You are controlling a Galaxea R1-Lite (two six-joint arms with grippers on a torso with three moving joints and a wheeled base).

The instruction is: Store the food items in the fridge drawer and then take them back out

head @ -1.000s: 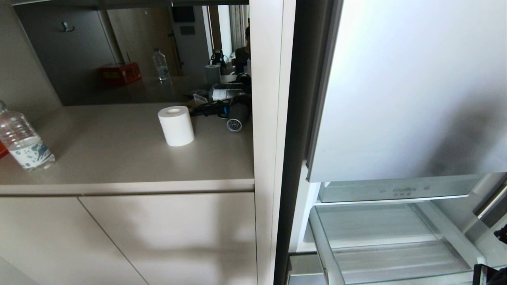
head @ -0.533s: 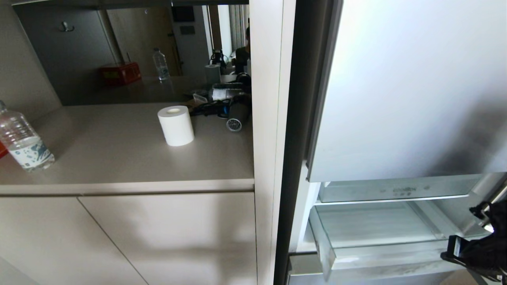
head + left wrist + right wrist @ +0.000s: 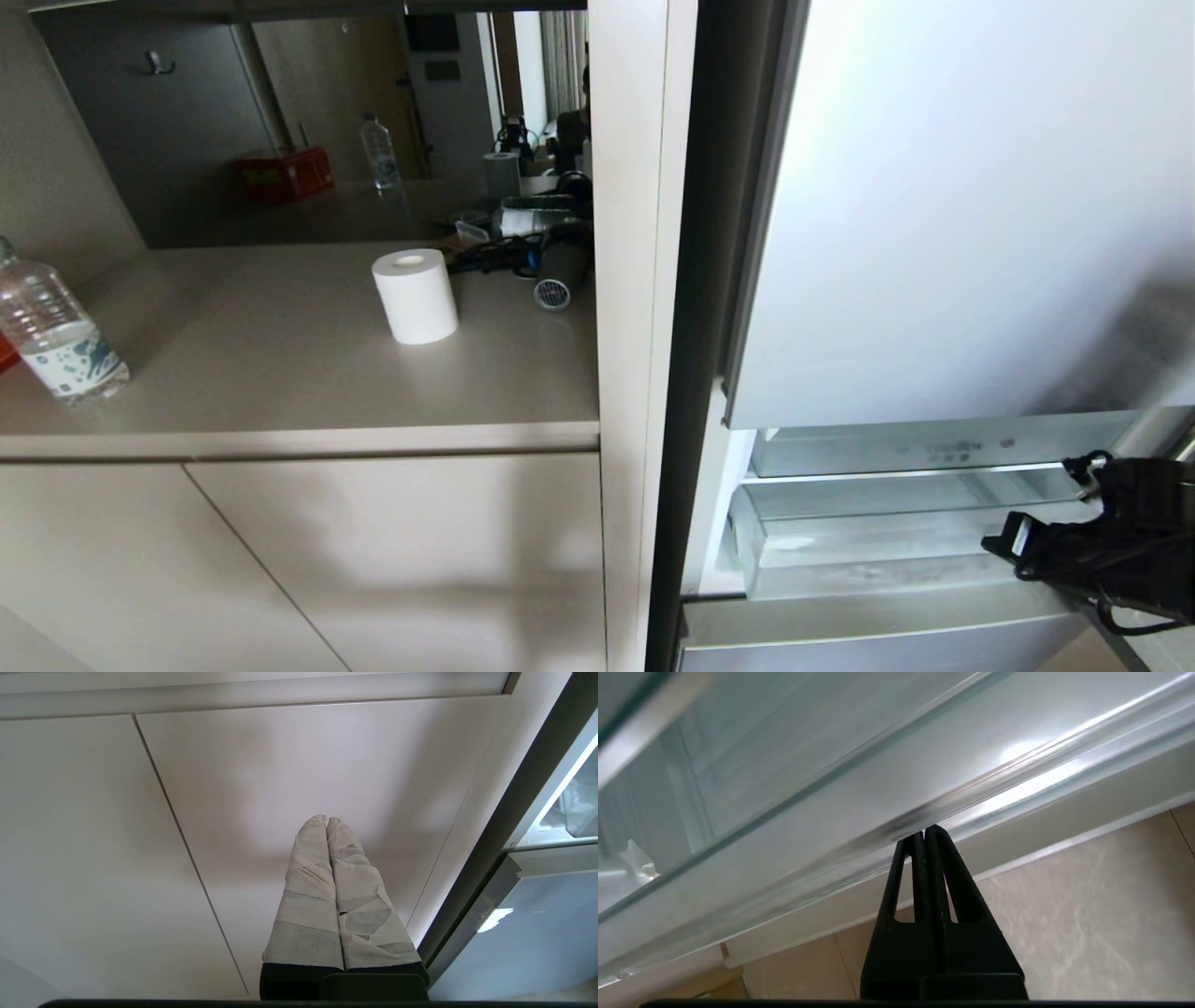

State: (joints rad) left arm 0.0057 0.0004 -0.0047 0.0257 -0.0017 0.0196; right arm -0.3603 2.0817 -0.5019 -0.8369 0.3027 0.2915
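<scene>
the food items are in no view, and whether they lie inside the fridge drawer (image 3: 896, 551) cannot be told, since only its frosted front lip and a strip of clear wall show. most of the right arm is cut off by the head view's right edge; only its dark wrist and cables show. the printing on the clear bin (image 3: 934, 451) above the drawer is too blurred to read.

the right gripper (image 3: 924, 833) reaches in from the right at drawer height, roughly level, black fingers (image 3: 943, 877) clenched together with nothing between them. their tips touch or nearly touch the drawer's front lip (image 3: 896, 812), which runs straight ahead of them; tiled floor (image 3: 1087, 933) lies beneath the gripper. in the head view the same gripper (image 3: 1004, 541) sits against the drawer's right end, the grey-blue lower panel (image 3: 868, 635) below it.

the left gripper (image 3: 327, 819) hangs parked, its tape-wrapped fingers (image 3: 308, 882) pressed shut and empty, a beige cabinet door (image 3: 303, 765) just beyond the tips.

far off to the right gripper's left, a counter (image 3: 280, 373) carries a paper roll (image 3: 415, 296) and a water bottle (image 3: 56, 336) whose label cannot be read.
</scene>
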